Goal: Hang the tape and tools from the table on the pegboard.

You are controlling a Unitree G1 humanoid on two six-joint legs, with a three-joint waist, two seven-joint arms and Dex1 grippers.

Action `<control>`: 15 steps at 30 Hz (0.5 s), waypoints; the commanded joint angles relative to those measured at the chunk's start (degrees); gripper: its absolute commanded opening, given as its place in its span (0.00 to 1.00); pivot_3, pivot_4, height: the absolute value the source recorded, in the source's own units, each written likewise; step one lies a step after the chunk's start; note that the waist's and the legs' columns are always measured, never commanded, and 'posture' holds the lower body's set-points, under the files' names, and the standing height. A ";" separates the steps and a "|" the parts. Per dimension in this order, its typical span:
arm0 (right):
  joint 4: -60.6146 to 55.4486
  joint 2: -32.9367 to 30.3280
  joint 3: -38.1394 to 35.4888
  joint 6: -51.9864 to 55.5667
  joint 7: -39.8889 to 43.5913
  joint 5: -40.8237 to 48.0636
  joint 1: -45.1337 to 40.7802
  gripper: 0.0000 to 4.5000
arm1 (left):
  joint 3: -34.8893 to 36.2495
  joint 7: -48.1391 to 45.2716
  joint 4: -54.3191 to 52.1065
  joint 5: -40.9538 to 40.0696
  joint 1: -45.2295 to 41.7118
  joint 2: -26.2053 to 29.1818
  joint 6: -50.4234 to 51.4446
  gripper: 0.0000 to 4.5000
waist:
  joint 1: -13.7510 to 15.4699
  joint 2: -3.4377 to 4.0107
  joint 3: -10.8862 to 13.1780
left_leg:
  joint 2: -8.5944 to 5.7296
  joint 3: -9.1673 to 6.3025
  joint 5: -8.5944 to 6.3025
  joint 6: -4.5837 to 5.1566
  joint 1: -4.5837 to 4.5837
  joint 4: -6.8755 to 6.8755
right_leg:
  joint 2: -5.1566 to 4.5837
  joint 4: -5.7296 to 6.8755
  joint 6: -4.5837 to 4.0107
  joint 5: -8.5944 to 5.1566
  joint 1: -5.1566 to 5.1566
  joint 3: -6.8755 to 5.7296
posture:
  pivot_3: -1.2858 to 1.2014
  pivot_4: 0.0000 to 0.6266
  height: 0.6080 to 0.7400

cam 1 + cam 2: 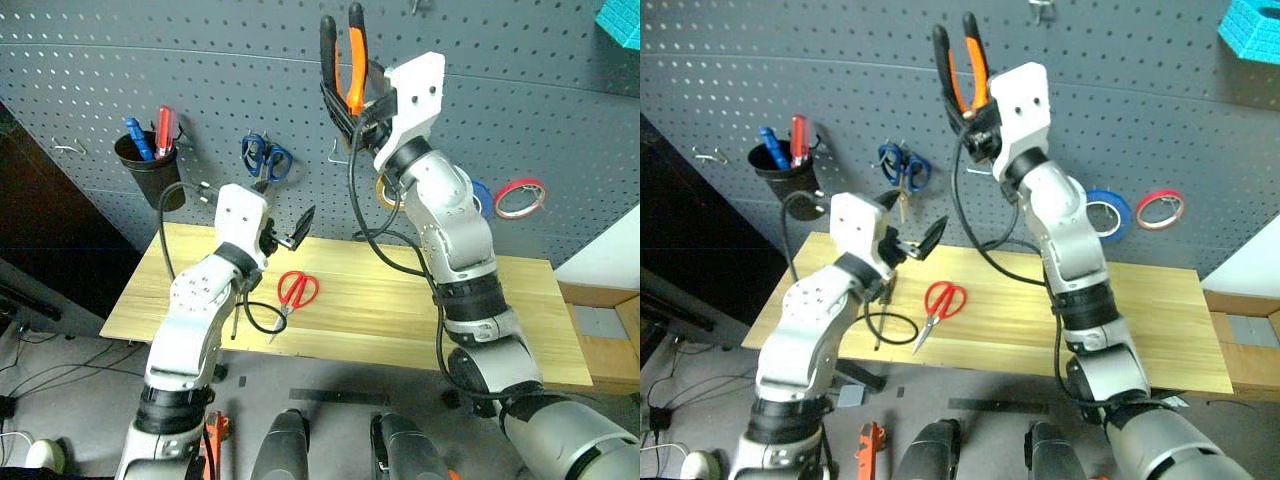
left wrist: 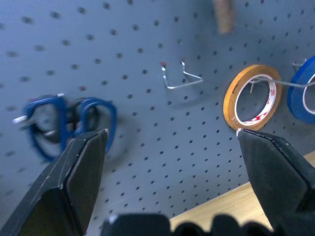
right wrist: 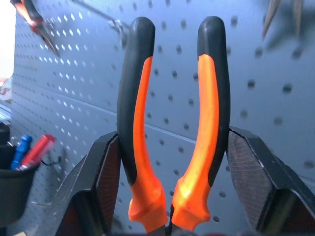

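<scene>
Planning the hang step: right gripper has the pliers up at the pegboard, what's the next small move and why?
Probably ease the right gripper forward and toward a free hook. It is shut on the pliers, handles pointing up in front of the pegboard, not yet on any hook. The red-handled scissors on the table can wait; the left gripper is open.

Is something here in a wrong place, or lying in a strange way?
Only the red-handled scissors and a thin dark tool stand out: they lie on the table, not hung on the pegboard. The right gripper holds the pliers with their handles up, before the pegboard. Nothing looks spilled or broken.
</scene>
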 commanded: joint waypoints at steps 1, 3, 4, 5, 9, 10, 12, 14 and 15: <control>4.57 -0.56 -2.07 -6.22 -0.29 -0.30 -4.63 0.59 | -0.45 -1.49 3.25 0.64 -3.02 0.46 -2.52 1.00 | 0.03 0.04 0.18 | 0.01 -0.01 0.00 0.00 -0.08 -0.13 | 0.01 -0.01 -0.04 -0.02 -0.14 0.00 | 0.61 0.33 1.00; 7.89 -0.34 -2.19 -8.26 -0.43 -0.34 -5.97 0.59 | -0.71 -2.07 5.41 0.80 -4.54 0.15 -2.92 1.00 | 0.15 0.08 0.56 | 0.03 -0.02 0.00 0.00 -0.10 -0.24 | 0.02 0.03 -0.14 -0.12 -0.22 -0.03 | 0.61 0.36 1.00; 9.35 -0.16 -2.19 -9.10 -0.46 -0.42 -6.62 0.59 | -0.95 -2.34 6.20 0.94 -5.19 0.01 -3.06 1.00 | 0.16 0.09 0.77 | 0.05 -0.03 0.00 0.00 -0.11 -0.25 | 0.03 0.04 -0.16 -0.15 -0.24 -0.05 | 0.61 0.38 1.00; 10.63 0.01 -2.22 -9.89 -0.52 -0.51 -7.24 0.59 | -1.14 -2.51 6.85 1.08 -5.71 -0.17 -3.22 1.00 | 0.14 0.10 0.99 | 0.06 -0.03 0.00 0.01 -0.11 -0.31 | 0.03 0.04 -0.16 -0.16 -0.26 -0.05 | 0.61 0.39 1.00; 14.92 0.53 -2.72 -12.19 -0.93 -0.39 -10.22 0.59 | -2.14 -3.10 8.63 0.76 -7.21 -1.45 -3.55 1.00 | -0.05 0.26 1.98 | 0.06 -0.03 0.00 0.01 -0.11 -0.32 | 0.03 0.05 -0.17 -0.17 -0.25 -0.03 | 0.60 0.43 1.00; 15.52 0.62 -2.83 -12.58 -0.98 -0.34 -10.60 0.59 | -2.38 -3.21 8.73 0.82 -7.24 -1.61 -3.59 1.00 | -0.12 0.24 2.26 | 0.06 -0.04 0.00 0.01 -0.11 -0.30 | 0.03 0.10 -0.16 -0.17 -0.26 -0.03 | 0.60 0.44 1.00; 16.78 0.84 -2.96 -13.52 -1.15 -0.39 -11.28 0.59 | -2.77 -3.37 9.05 0.98 -7.22 -2.01 -3.73 1.00 | -0.28 0.25 2.60 | 0.06 -0.08 0.00 0.01 -0.11 -0.30 | 0.03 0.12 -0.16 -0.17 -0.25 -0.05 | 0.60 0.46 1.00; 17.69 1.10 -3.02 -14.27 -1.46 -0.44 -11.73 0.59 | -2.96 -3.57 9.07 1.00 -7.11 -2.31 -3.66 1.00 | -0.35 0.28 2.98 | 0.06 -0.10 0.00 0.01 -0.11 -0.27 | 0.03 0.16 -0.16 -0.17 -0.26 -0.06 | 0.60 0.47 1.00; 17.94 1.27 -3.01 -14.45 -1.61 -0.40 -11.81 0.59 | -2.98 -3.63 9.02 1.00 -7.03 -2.38 -3.63 1.00 | -0.36 0.32 3.18 | 0.06 -0.10 0.00 0.01 -0.10 -0.24 | 0.03 0.18 -0.16 -0.17 -0.25 -0.07 | 0.60 0.47 1.00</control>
